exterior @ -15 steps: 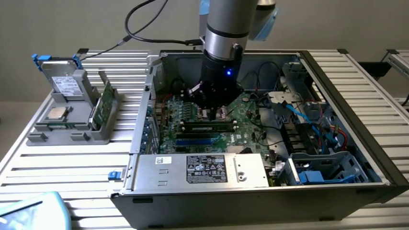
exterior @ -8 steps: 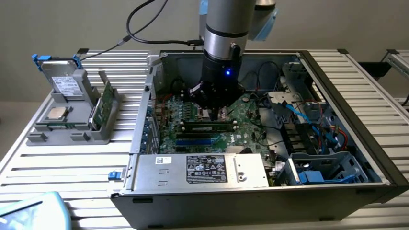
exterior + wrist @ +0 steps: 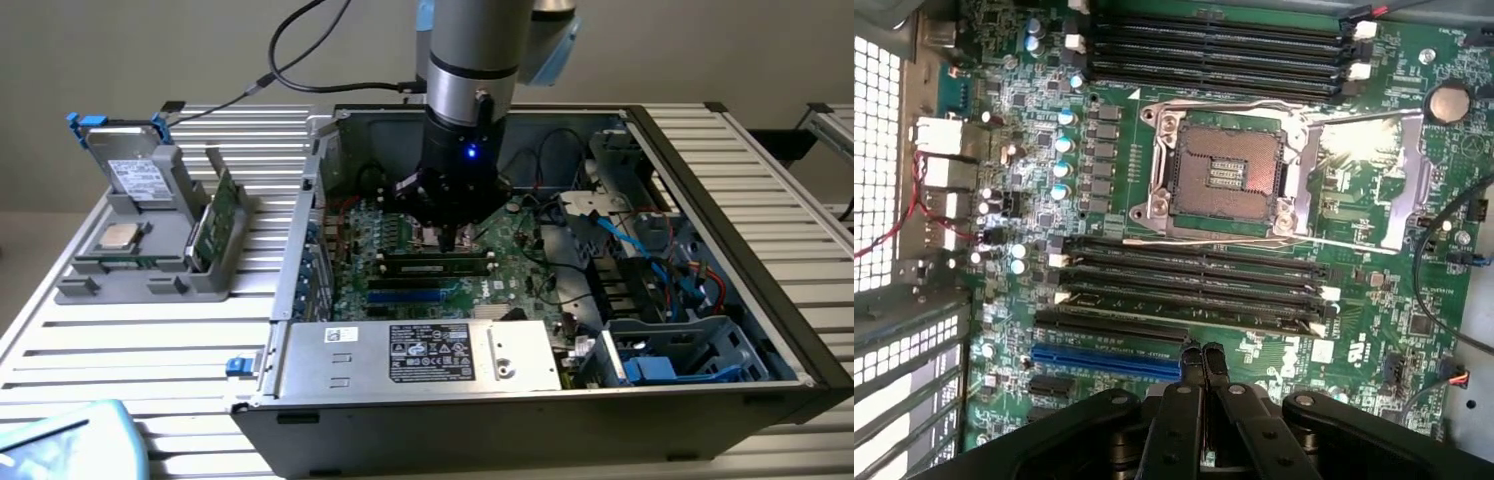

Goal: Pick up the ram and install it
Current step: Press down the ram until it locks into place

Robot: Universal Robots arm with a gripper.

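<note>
A ram stick [image 3: 430,266], long, green and labelled, sits along one of the black slots [image 3: 434,283] on the motherboard inside the open computer case. My gripper [image 3: 451,240] hangs just above it, reaching down into the case. In the wrist view the gripper [image 3: 1197,352] is shut with its two fingers pressed together and nothing between them, over the bank of black slots [image 3: 1194,270]. A thin stick [image 3: 1194,306] seems to fill one of those slots. Another green stick [image 3: 216,215] stands on edge in the grey holder outside the case.
The grey holder [image 3: 94,285] on the exterior view's left also carries a hard drive [image 3: 134,175] and a silver processor chip [image 3: 120,237]. The open processor socket [image 3: 1222,172], a blue slot [image 3: 1104,358], cables [image 3: 627,240] and the power supply [image 3: 420,355] crowd the case.
</note>
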